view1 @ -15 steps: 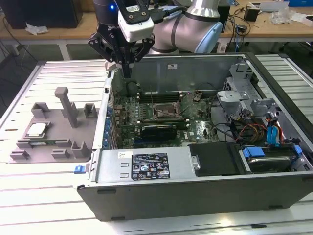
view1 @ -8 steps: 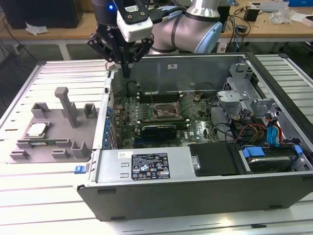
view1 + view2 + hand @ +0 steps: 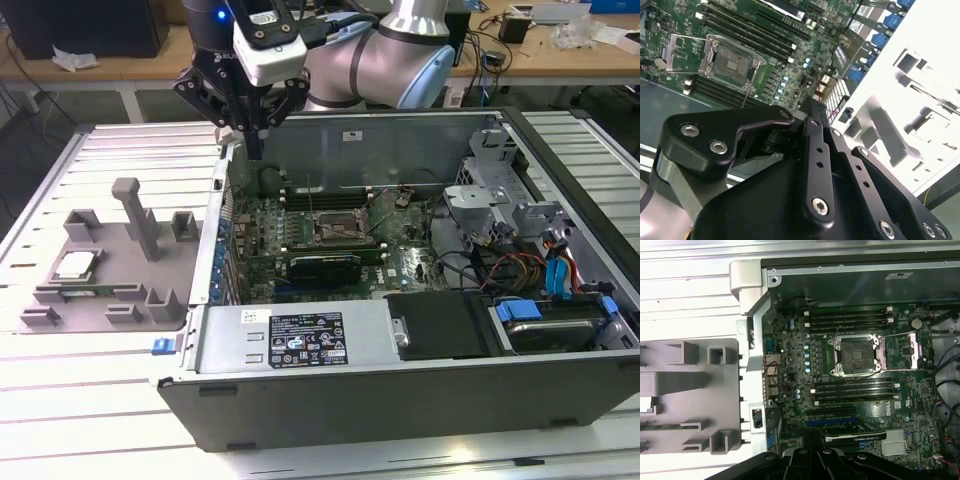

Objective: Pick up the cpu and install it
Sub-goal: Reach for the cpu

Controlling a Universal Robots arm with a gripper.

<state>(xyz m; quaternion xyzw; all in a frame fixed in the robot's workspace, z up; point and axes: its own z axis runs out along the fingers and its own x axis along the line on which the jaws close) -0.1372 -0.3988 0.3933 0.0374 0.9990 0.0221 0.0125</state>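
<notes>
A slatted metal bench (image 3: 110, 145) carries an open computer case (image 3: 400, 400), with cluttered tables behind it. At the exterior view's left, the cpu (image 3: 75, 265) lies flat in a grey fixture tray (image 3: 130, 290) beside the case, well apart from the arm. The gripper (image 3: 254, 148) hangs in the upper left of that view, above the case's left wall, its fingers clenched together on nothing. The motherboard socket (image 3: 857, 355) shows in both wrist views with its frame swung open.

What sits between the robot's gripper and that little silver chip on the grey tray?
On the grey tray, a tall upright post stands between the gripper and the cpu, as the exterior view shows.
</notes>
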